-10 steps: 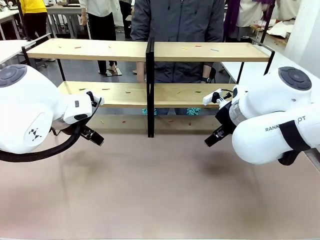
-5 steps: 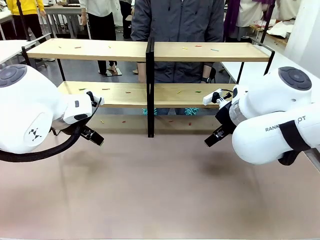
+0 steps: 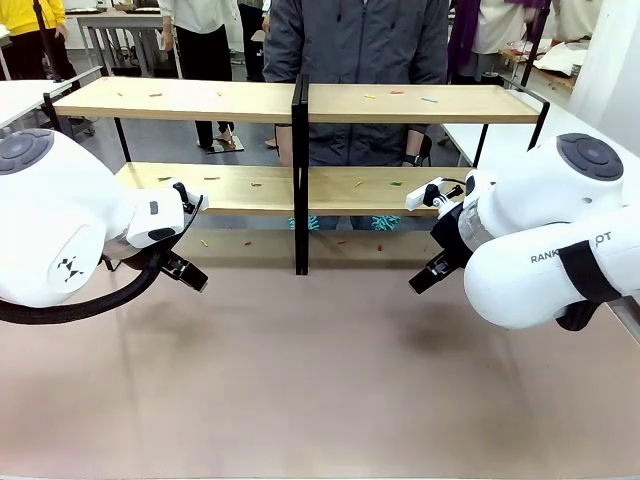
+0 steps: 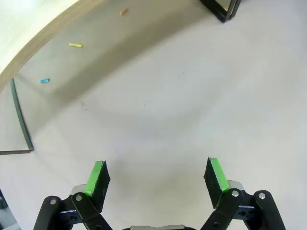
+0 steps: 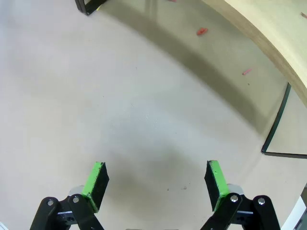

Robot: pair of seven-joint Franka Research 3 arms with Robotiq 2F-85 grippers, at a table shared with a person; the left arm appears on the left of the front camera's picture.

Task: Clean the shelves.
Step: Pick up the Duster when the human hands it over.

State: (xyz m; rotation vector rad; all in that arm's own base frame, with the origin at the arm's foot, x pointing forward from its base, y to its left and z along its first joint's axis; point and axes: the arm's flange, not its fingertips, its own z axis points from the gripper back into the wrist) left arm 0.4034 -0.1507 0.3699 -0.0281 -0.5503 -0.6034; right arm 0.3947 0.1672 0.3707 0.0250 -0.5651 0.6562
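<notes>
The shelves (image 3: pixel 200 100) stand across the far part of the desk (image 3: pixel 320 390), their long axis running from the robot's left to its right. A black centre post (image 3: pixel 299 180) splits them into two halves. A person (image 3: pixel 355 40) stands just behind them.

Both arms sit on the near side with bare desk in front of them, so the shelves lie ahead of and above each end effector. The left end effector (image 3: pixel 185 272) is nearer the left half and the right end effector (image 3: pixel 425 278) nearer the right half. Each hangs low, below the level of the lower board (image 3: pixel 230 190), pointing down at the desk. I judge that any move to the boards calls for a lift and a reach forward.

The front view shows small coloured scraps (image 3: pixel 372 97) scattered on both boards, and a few on the desk beneath.

The wrist views give what the front view cannot: the jaws of each end effector stand wide apart, with nothing between the green pads. The left wrist view, with its own end effector (image 4: pixel 156 175), looks under the lower board's edge (image 4: pixel 29 28) at a yellow scrap (image 4: pixel 75 45) and a blue scrap (image 4: pixel 44 80) on the desk. The right wrist view, over its own end effector (image 5: pixel 156 177), shows two red scraps (image 5: pixel 202 32) there, well ahead of the pads.
</notes>
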